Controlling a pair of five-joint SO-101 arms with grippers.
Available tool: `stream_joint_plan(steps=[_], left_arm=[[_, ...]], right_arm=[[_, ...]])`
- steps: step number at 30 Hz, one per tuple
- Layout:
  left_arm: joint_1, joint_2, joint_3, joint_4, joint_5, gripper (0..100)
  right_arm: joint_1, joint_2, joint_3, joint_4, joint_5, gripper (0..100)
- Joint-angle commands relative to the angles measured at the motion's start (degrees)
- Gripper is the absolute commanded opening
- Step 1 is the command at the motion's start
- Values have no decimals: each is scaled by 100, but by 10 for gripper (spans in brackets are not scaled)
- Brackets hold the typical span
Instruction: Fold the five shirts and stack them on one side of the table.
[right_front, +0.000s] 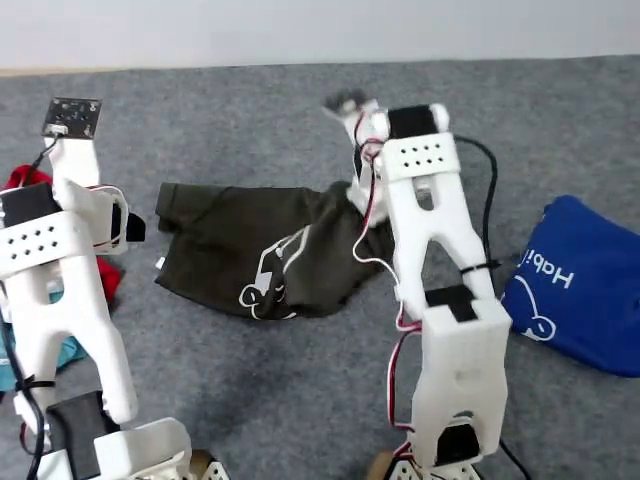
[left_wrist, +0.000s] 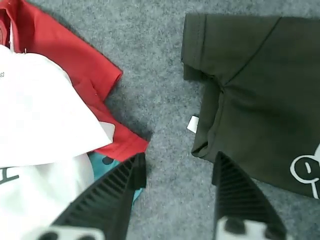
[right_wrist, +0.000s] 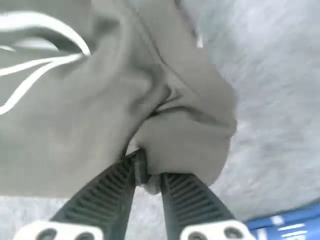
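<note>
Right now my right gripper (right_wrist: 147, 175) is clamped tight on a bunched edge of the dark shirt (right_front: 265, 250), which lies spread on the grey table (right_front: 300, 400) between the arms, while my left gripper (left_wrist: 177, 170) hangs with jaws spread wide and empty, just beside that shirt's sleeve at the opposite edge. Beyond that sleeve sits a pile of red shirt (left_wrist: 75, 65), white shirt (left_wrist: 40, 115) and teal shirt (left_wrist: 100, 159); a blue shirt (right_front: 580, 285) lies well apart from the pinched edge. I judge the dark shirt's first fold is in hand, and next I should carry the pinched edge across towards the sleeve.
</note>
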Motion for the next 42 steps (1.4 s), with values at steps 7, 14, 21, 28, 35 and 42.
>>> stream_joint_plan(steps=[7,14,21,28,35,42], left_arm=[[703,-53,127,580,-334,215],[2022,-44,136,1187,-422,143],[3270,-9,743,897,-396,143],[3930,-53,1798,431,-422,141],[3789,0,1842,-554,-501,141],[2927,527,1262,-2198,-457,144]], right_arm=[[-418,-1376,-2435,180,62,10],[-382,-1437,-3525,189,53,9],[-303,-1446,-3798,207,53,9],[145,-1446,-3886,207,53,9],[207,-1631,-3842,224,53,9],[330,-1921,-3376,233,79,9]])
